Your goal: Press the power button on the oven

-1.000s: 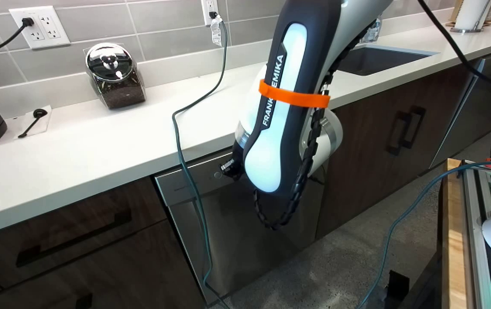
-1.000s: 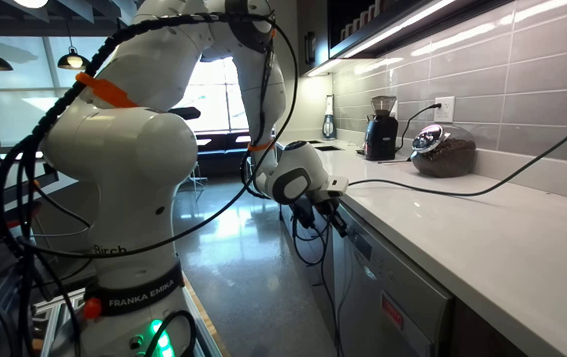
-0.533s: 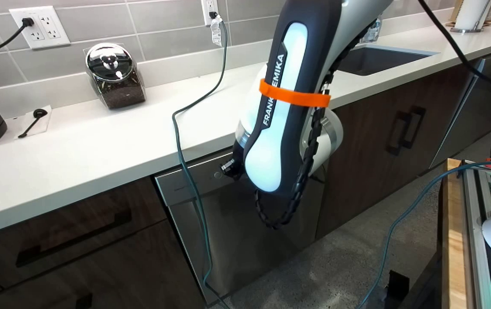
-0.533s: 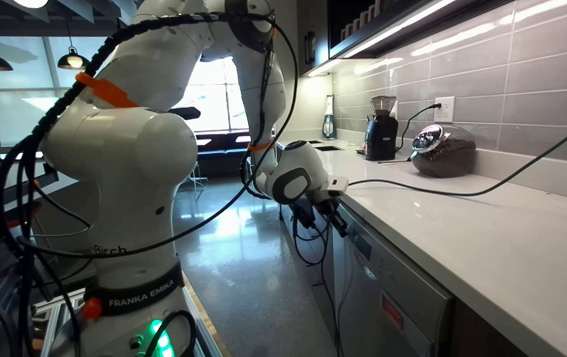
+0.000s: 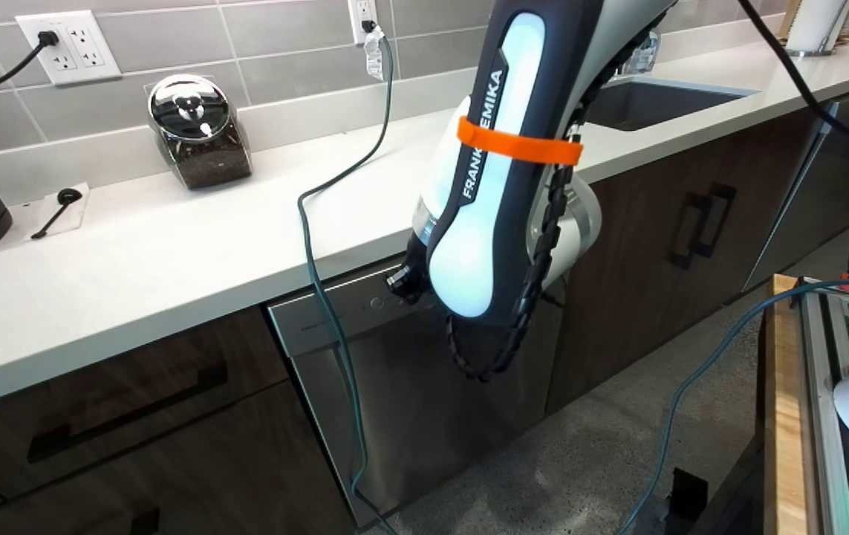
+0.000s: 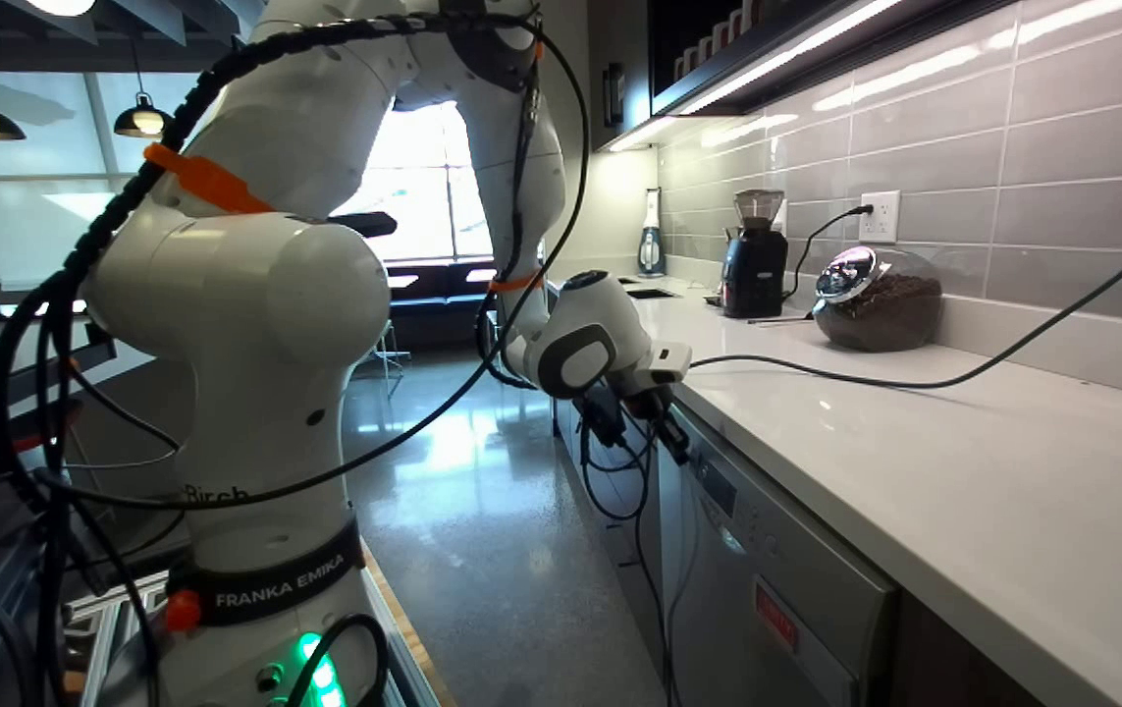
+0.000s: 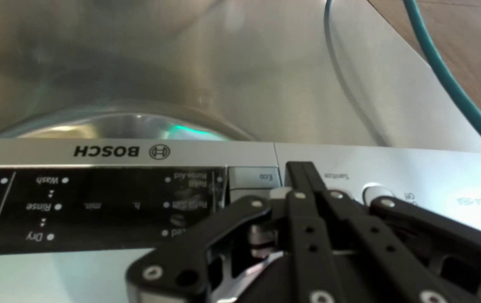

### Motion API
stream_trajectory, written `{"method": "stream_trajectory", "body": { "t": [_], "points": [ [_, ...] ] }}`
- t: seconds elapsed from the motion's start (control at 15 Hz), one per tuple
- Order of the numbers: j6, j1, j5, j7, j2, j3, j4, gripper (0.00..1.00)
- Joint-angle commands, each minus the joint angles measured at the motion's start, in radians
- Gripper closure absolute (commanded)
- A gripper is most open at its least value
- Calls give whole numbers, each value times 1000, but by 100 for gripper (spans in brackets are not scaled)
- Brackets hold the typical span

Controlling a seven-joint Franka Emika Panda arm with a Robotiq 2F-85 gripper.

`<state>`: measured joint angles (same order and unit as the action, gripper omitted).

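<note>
The dishwasher is a brushed steel appliance front under the counter, also in an exterior view. In the wrist view, its control strip shows upside down, with BOSCH lettering, a dark display and an Eco button. A round button beside On/Off lettering is partly hidden by a gripper link. My gripper is shut and empty. Its tips are over the strip between Eco and the Sanitize lettering, to the left of the round button there. I cannot tell whether they touch. The gripper shows in both exterior views.
A teal cable hangs over the counter edge across the dishwasher front; it also shows in the wrist view. The white countertop overhangs the strip. Dark wood drawers and cabinet doors flank the dishwasher.
The arm and gripper have risen slightly and shifted a little to the right in an exterior view during the last half second. Before that they were nearly still. The dishwasher looks unchanged.
</note>
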<state>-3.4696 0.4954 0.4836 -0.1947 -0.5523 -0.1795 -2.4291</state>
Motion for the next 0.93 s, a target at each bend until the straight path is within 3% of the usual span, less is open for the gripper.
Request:
{"method": "stream_trajectory", "body": {
  "t": [0.0,0.33,0.6,0.87],
  "points": [
    [28,-50,-31,29,82,17,-42,67],
    [141,-130,-118,44,174,72,-69,30],
    [314,-252,-214,32,255,168,-73,1],
    [478,-382,-215,62,313,293,-66,0]
  ]
}}
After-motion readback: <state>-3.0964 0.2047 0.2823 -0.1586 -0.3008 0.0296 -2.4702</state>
